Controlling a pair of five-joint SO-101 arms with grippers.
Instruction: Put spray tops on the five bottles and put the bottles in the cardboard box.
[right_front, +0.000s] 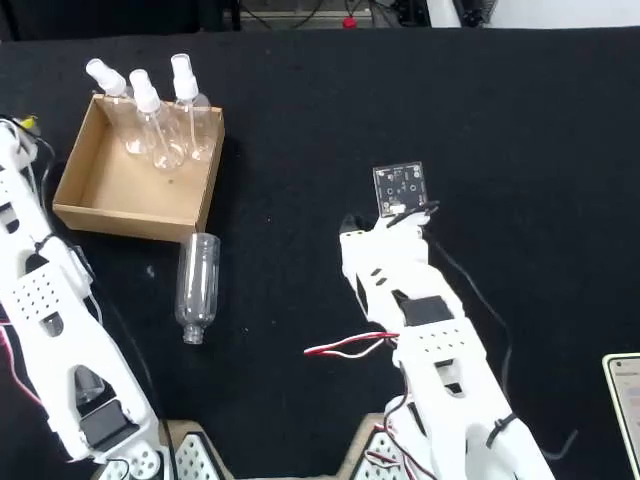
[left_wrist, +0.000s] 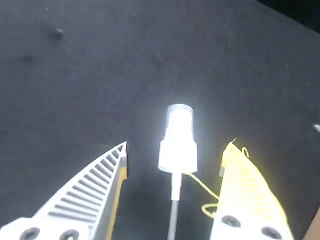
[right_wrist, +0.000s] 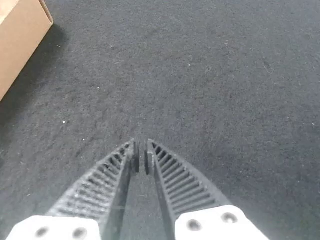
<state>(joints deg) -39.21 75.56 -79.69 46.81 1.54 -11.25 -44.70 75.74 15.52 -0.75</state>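
In the left wrist view a white spray top with its thin tube lies on the black table, between the fingers of my left gripper, which is open around it without touching. The left arm stands at the table's left edge beside the cardboard box. Three clear bottles with spray tops lean in the box's far side. A clear bottle without a top lies on the table just in front of the box. My right gripper is shut on nothing above bare table; its arm is mid-table.
A corner of the cardboard box is in the right wrist view. A flat light object lies at the table's right edge. Red and white wires hang off the right arm. The black table spreads wide to the right.
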